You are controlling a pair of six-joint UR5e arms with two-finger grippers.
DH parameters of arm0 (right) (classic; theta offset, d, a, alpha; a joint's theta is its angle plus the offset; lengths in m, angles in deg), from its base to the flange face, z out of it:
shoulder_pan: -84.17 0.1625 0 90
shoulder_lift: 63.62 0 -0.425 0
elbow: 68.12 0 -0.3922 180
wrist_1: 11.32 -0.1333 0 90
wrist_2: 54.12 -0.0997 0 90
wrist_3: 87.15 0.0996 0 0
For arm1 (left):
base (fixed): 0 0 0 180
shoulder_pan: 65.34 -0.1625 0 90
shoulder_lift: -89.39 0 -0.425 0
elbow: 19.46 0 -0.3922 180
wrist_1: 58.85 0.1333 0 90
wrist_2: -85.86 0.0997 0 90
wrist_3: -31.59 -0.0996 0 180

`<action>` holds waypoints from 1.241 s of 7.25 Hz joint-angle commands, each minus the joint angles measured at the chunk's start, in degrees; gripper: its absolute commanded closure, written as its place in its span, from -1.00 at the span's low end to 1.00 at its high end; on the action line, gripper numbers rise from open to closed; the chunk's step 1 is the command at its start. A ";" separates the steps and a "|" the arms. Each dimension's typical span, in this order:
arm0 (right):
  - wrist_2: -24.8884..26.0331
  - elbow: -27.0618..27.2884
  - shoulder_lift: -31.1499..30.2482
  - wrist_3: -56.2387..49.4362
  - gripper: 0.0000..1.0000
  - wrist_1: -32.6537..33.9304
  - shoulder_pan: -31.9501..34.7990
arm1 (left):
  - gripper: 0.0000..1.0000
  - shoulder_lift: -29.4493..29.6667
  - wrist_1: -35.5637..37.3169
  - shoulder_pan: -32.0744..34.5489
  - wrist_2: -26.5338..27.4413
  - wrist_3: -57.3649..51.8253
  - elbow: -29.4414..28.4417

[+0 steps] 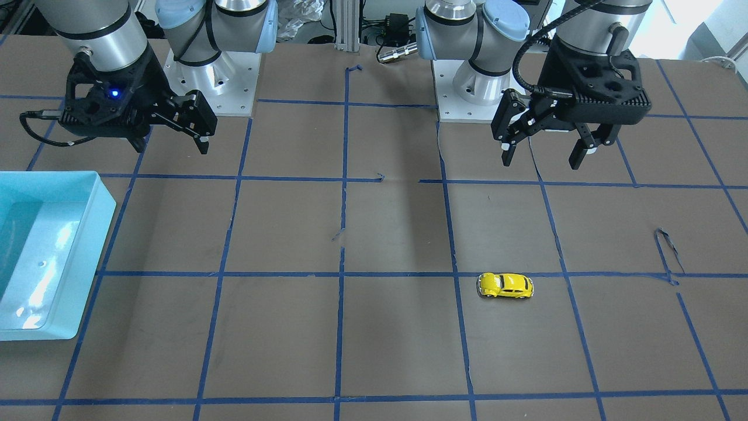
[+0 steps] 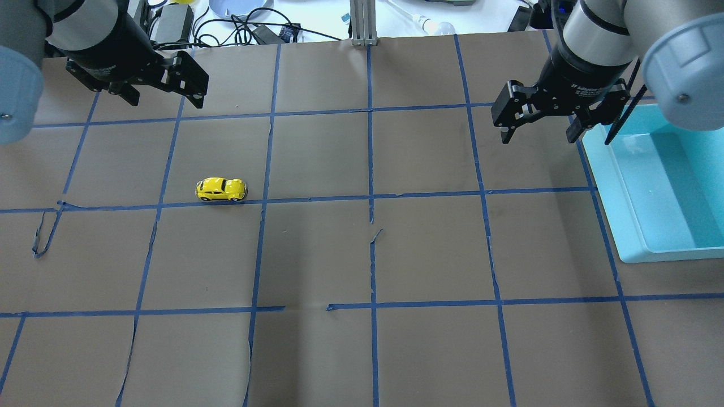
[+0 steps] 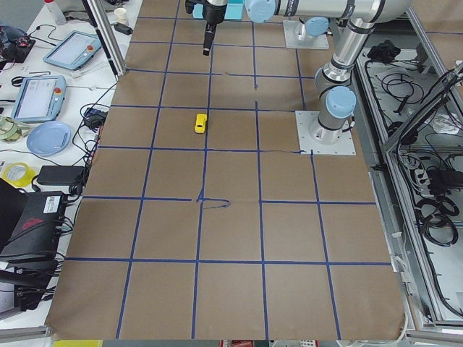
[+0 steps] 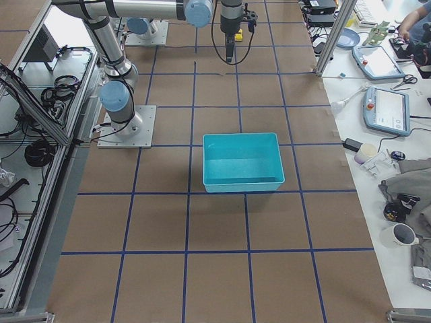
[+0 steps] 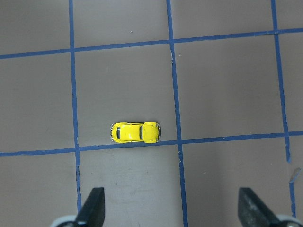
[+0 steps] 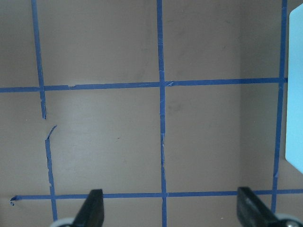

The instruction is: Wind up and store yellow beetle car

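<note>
The yellow beetle car [image 1: 506,285] stands on its wheels on the brown paper table, right beside a blue tape line; it also shows in the overhead view [image 2: 221,189], the left side view [image 3: 200,123] and the left wrist view [image 5: 135,132]. My left gripper [image 1: 543,158] is open and empty, raised above the table and set back from the car towards the robot's side; it also shows in the overhead view [image 2: 166,102]. My right gripper [image 1: 172,146] is open and empty, raised next to the bin; it also shows in the overhead view [image 2: 537,135].
A light-blue bin [image 2: 608,192] stands on my right side of the table and holds nothing that shows; it also shows in the front view [image 1: 87,251]. Blue tape lines grid the paper, with torn curls [image 2: 42,237]. The arm bases [image 1: 467,88] stand at the robot's edge.
</note>
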 commanded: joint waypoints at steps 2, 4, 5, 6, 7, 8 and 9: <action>0.16 0.00 0.07 0.07 -1.00 -0.09 -0.02 | -1.00 -0.16 -0.02 0.05 -0.11 -0.19 0.22; -0.10 0.00 0.06 0.51 -1.00 0.00 -0.01 | -1.00 -0.25 -0.02 0.05 -0.11 -0.28 0.22; -0.10 0.00 0.07 0.60 -1.00 0.00 -0.01 | -1.00 -0.51 -0.11 0.05 -0.11 -0.28 0.22; -0.10 0.00 0.15 0.60 -1.00 -0.09 -0.01 | -1.00 -0.43 -0.11 0.13 -0.11 -0.28 0.22; -0.10 0.00 0.07 0.60 -1.00 -0.09 -0.01 | -1.00 -0.69 -0.28 0.13 0.15 -0.71 0.22; -0.10 0.00 0.07 0.60 -1.00 0.00 -0.01 | -1.00 -0.78 -0.37 0.13 0.06 -0.72 0.30; -0.10 0.00 0.15 0.60 -1.00 0.00 -0.01 | -1.00 -0.86 -0.37 0.13 0.06 -0.72 0.74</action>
